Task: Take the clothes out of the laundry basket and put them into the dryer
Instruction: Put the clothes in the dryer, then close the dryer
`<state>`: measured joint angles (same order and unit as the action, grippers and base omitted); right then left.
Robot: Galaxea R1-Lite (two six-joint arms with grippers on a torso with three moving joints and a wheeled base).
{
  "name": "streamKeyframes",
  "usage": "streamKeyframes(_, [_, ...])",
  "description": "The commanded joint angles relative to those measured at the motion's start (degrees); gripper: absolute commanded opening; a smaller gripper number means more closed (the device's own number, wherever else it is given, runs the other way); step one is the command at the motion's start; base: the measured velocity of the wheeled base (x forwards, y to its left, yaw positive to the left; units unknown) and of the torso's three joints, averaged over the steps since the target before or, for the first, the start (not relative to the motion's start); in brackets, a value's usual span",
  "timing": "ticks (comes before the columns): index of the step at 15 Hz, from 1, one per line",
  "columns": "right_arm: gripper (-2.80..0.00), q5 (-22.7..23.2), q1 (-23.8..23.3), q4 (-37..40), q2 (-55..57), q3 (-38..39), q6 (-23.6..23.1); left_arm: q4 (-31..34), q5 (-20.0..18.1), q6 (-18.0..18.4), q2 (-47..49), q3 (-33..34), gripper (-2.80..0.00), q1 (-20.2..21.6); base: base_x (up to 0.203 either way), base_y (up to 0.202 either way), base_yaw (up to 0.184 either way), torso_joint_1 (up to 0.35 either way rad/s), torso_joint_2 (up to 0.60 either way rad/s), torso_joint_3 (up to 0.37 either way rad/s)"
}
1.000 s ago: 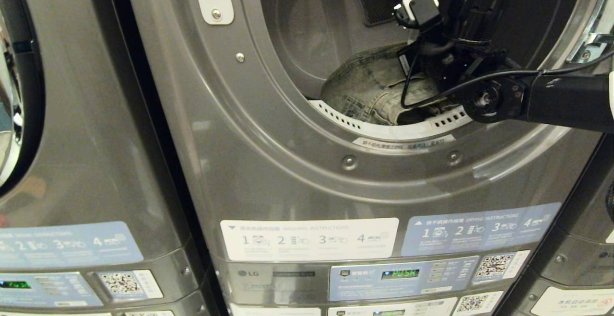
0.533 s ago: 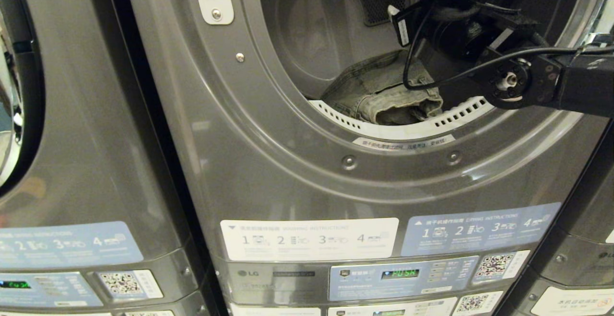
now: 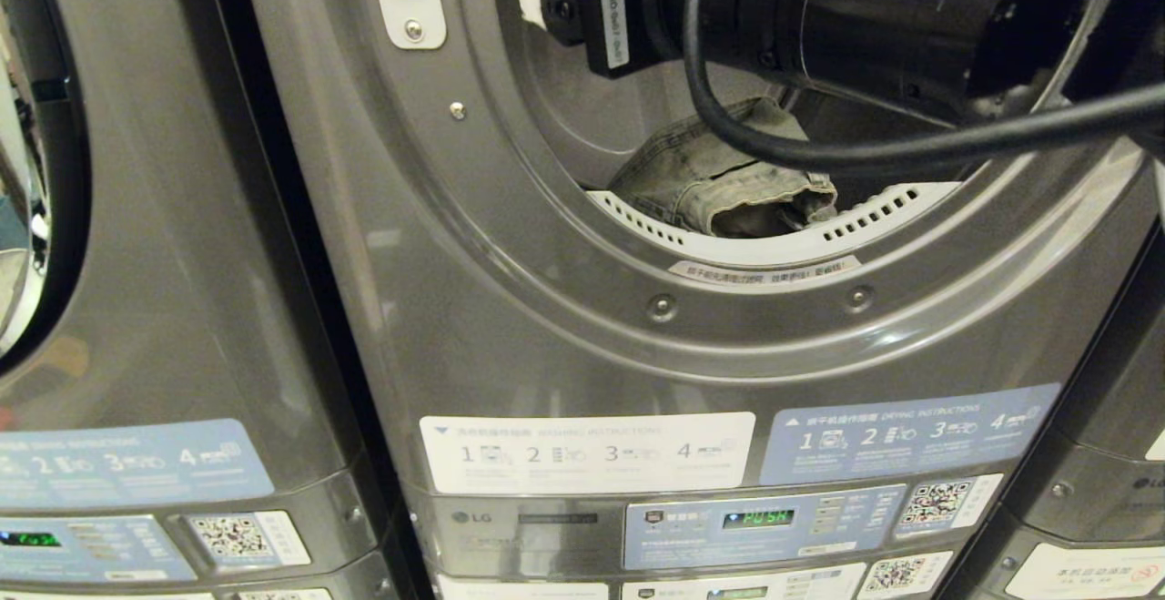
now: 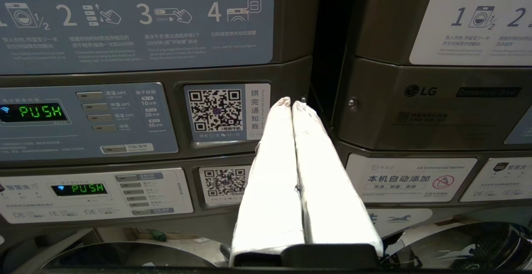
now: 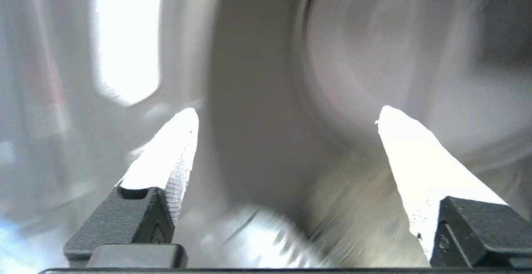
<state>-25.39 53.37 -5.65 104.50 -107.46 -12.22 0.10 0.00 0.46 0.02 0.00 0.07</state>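
A pair of faded jeans [image 3: 728,186] lies crumpled at the bottom of the grey dryer's [image 3: 546,327] open drum, against the white perforated rim [image 3: 774,249]. My right arm [image 3: 865,8] crosses the top of the door opening, close to the head camera and above the jeans. In the right wrist view my right gripper [image 5: 286,112] is open, with nothing between its white fingers [image 5: 166,157]; it faces the drum's inner wall. My left gripper [image 4: 291,101] is shut and empty, parked low before the control panels. The laundry basket is out of view.
A second machine [image 3: 136,263] stands to the left, and another one's edge [image 3: 1119,454] shows at the right. Instruction stickers [image 3: 587,452] and a lit control panel [image 3: 760,520] sit under the door opening. A thick black cable [image 3: 819,149] hangs across the opening.
My right arm rose from the jeans and swung up and left, toward the camera. Its jaws let go of the jeans, which now lie loose in the drum.
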Motion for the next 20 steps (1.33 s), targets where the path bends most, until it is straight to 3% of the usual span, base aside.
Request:
streamKeyframes(1, [0.0,-6.21,3.34,1.43,-2.58,3.79,5.52,-0.01,0.0,-0.02,-0.02,0.09,-2.8,0.01,0.0,0.0,0.0,0.0,0.0,0.0])
streamKeyframes(3, [0.0,-8.77,2.98,1.63,-5.32,8.67,7.81,-0.01,0.0,-0.02,-0.02,0.09,-2.8,0.01,0.0,0.0,0.0,0.0,0.0,0.0])
streamKeyframes(7, [0.0,-9.04,1.75,6.32,-12.25,12.86,8.29,-0.01,0.0,-0.02,-0.02,0.09,-2.8,0.01,0.0,0.0,0.0,0.0,0.0,0.0])
streamKeyframes(9, [0.0,-10.31,1.66,7.49,-13.02,14.89,10.8,-0.01,0.0,-0.02,-0.02,0.09,-2.8,0.01,0.0,0.0,0.0,0.0,0.0,0.0])
streamKeyframes(11, [0.0,-14.53,1.02,11.5,-13.52,14.81,11.52,-0.01,0.0,0.02,-0.02,0.09,-2.8,0.01,0.0,0.0,0.0,0.0,0.0,0.0])
streamKeyframes(13, [0.0,-15.39,-0.38,13.27,-13.63,13.35,11.87,-0.01,0.0,-0.02,-0.02,0.09,-2.8,0.01,0.0,0.0,0.0,0.0,0.0,0.0])
streamKeyframes(14, [-2.8,-15.39,-0.89,13.3,-13.91,14.2,12.06,-0.01,0.0,-0.02,-0.02,0.09,-2.8,0.01,0.0,0.0,0.0,0.0,0.0,0.0])
streamKeyframes(20, [-2.8,-15.27,-5.66,13.3,-17.07,20.51,14.79,-0.01,0.0,-0.02,-0.02,0.09,-2.8,0.01,0.0,0.0,0.0,0.0,0.0,0.0])
